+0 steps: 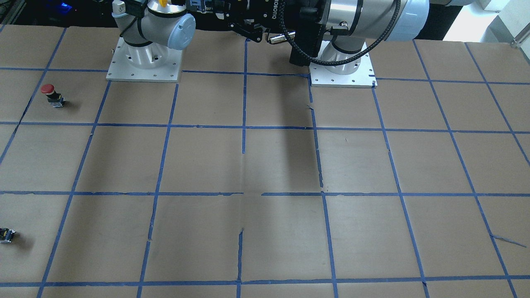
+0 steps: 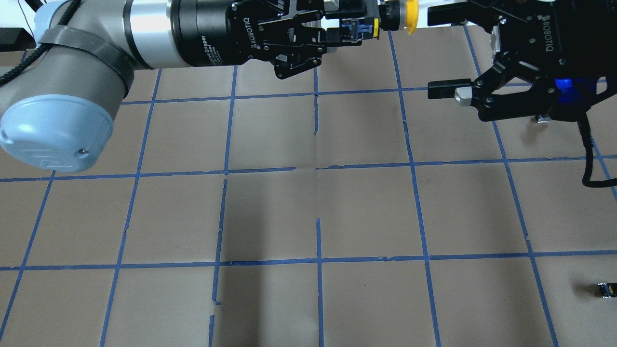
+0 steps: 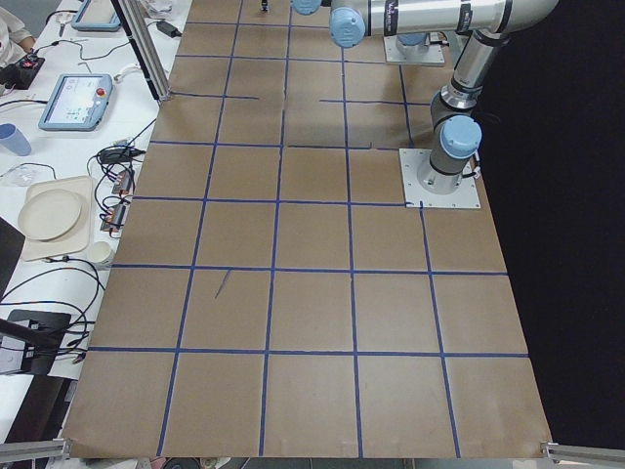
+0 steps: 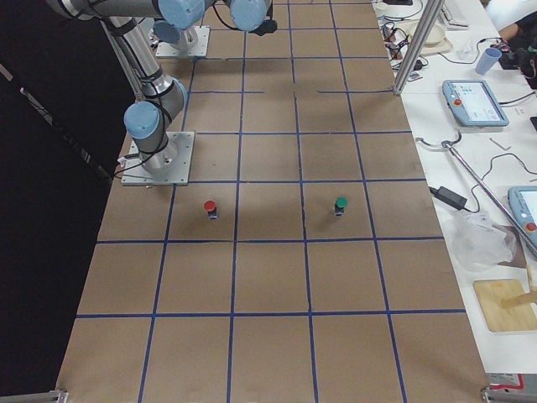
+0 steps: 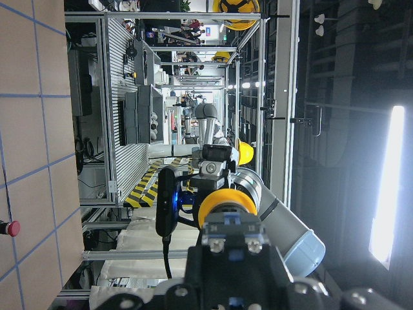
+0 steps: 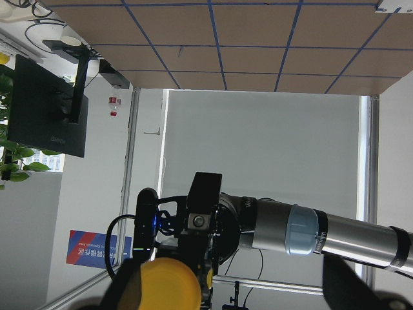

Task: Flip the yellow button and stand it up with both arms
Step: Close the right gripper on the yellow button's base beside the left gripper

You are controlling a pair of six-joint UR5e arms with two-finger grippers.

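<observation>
Overhead exterior: The left gripper (image 2: 347, 24) is clamped on the base block of the yellow button (image 2: 390, 20), which it holds in the air clear of the table (image 2: 366, 212).
- The button's long axis is level and runs across the view, in line with the left gripper's own reach.
- The cap leads, pointing at the right gripper (image 2: 431, 52), whose jaws are spread wide and face the cap.
- The cap sits just short of the right gripper's upper finger in this view, not opposite the middle of the gap.
- The right gripper is the nearer free one. My read is that it has to shift sideways to centre on the cap or black body before closing.

Exterior front-facing:
- Only a sliver of yellow shows at the top edge, so the jaws can't be judged here.
- A red button (image 1: 49, 89) stands cap-up on the table, well apart.
- A small dark part (image 1: 6, 234) lies near the view's left edge.

Exterior left: Arms at the far end. The button is too small to make out.

Exterior right: A green button (image 4: 340, 204) stands near the red one.

Left wrist-mounted: The yellow cap faces away from the lens, straight out along the fingers, with the base gripped.

Right wrist-mounted: The cap sits low and close to one finger, off-centre, with the jaws wide on either side.
</observation>
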